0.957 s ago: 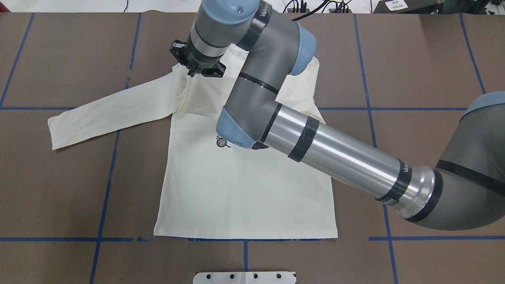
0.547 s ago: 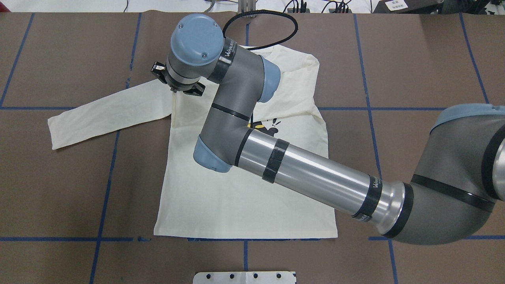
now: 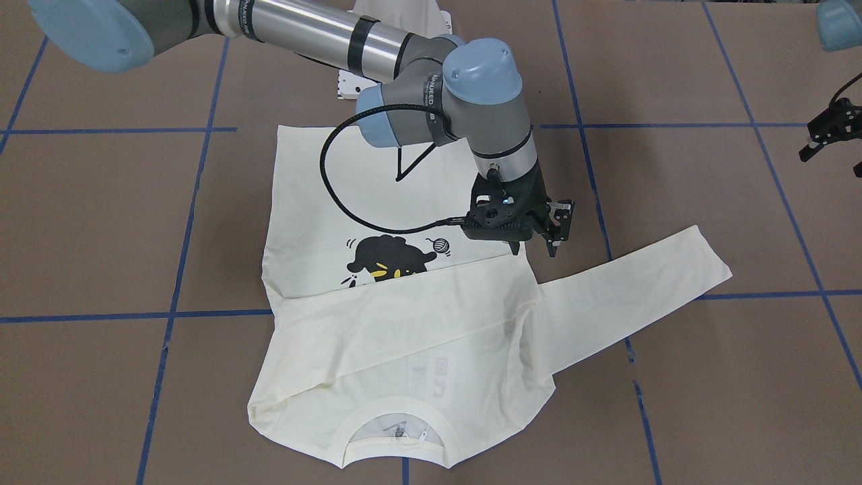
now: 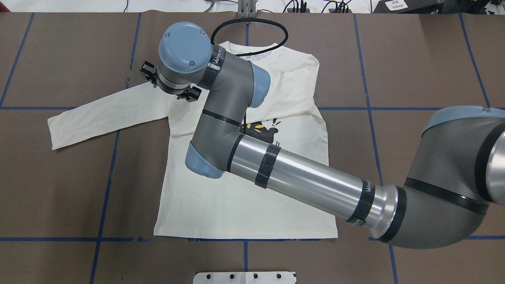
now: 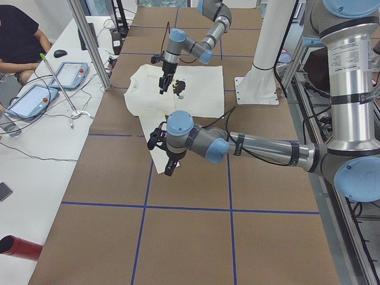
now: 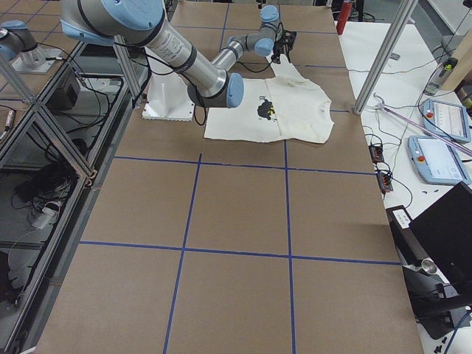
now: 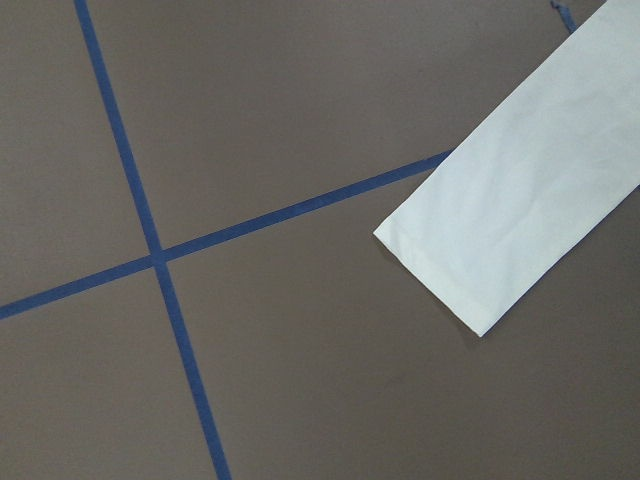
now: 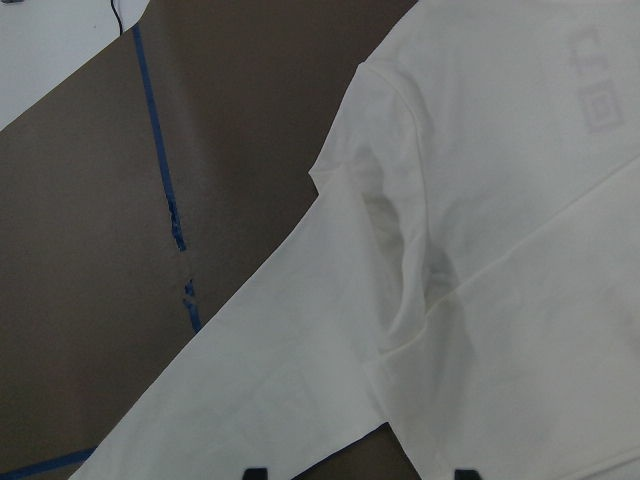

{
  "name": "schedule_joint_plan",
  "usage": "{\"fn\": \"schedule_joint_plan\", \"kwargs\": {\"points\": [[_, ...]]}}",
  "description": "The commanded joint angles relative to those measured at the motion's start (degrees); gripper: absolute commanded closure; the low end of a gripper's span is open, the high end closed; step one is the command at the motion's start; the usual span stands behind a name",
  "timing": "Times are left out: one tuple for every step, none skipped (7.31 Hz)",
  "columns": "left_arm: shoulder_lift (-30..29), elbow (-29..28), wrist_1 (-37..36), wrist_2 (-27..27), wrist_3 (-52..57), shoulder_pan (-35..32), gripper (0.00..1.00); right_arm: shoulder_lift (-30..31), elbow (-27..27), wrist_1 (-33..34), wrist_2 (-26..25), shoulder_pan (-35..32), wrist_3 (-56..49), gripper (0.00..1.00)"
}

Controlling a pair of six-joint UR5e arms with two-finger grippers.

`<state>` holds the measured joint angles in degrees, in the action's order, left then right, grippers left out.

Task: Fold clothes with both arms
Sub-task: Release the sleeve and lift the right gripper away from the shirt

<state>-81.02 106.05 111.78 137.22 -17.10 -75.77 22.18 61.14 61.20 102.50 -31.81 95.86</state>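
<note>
- Shirt lies flat on the brown table, print side up. Hem is on the robot's near side, collar on the far side.
- One sleeve is folded across the chest, covering the upper part of the cat print.
- The other sleeve is stretched straight out toward the robot's left, flat on the table and crossing a blue tape line.
- Right gripper hangs just over the armpit seam where the stretched sleeve joins the body. Jaws are spread with nothing between them; its wrist camera shows both fingertips apart above the cloth.
- Right arm reaches diagonally over the shirt from the robot's right, with a black cable looping past the collar.
- Left gripper is over bare table, well apart from the shirt body and out past the stretched sleeve. Its jaws are wide open; nothing visible in them.
- Left wrist camera looks down on the sleeve cuff beside a tape crossing.
</note>
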Motion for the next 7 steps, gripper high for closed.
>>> {"fn": "schedule_joint_plan", "kwargs": {"points": [[-1.41, -3.20, 8.59, -5.87, -18.96, 9.02, 0.00, 13.95, 13.41, 0.94, 11.32, -7.68, 0.21, 0.01], [-5.07, -8.87, 11.06, -6.95, -21.02, 10.71, 0.01, 20.21, 17.48, 0.68, 17.84, -12.52, -2.58, 0.01], [-10.42, -15.63, 11.52, -6.97, -21.05, 10.73, 0.03, 28.10, 23.27, 0.51, 20.52, -16.14, -6.70, 0.01], [-14.30, -20.66, 11.79, -6.88, -20.52, 10.73, 0.04, 35.75, 28.98, 0.33, 22.20, -19.48, -13.27, 0.01], [-15.64, -23.67, 14.14, -7.05, -20.43, 10.73, 0.06, 40.87, 31.56, 0.07, 25.17, -22.47, -17.94, 0.01], [-17.22, -27.44, 16.69, -7.14, -20.34, 10.73, 0.10, 45.36, 33.15, 0.06, 27.47, -25.38, -22.25, 0.01], [-18.72, -30.26, 18.80, -7.05, -20.60, 10.81, 0.12, 48.80, 34.21, -0.02, 30.19, -28.28, -27.60, 0.01]]}}
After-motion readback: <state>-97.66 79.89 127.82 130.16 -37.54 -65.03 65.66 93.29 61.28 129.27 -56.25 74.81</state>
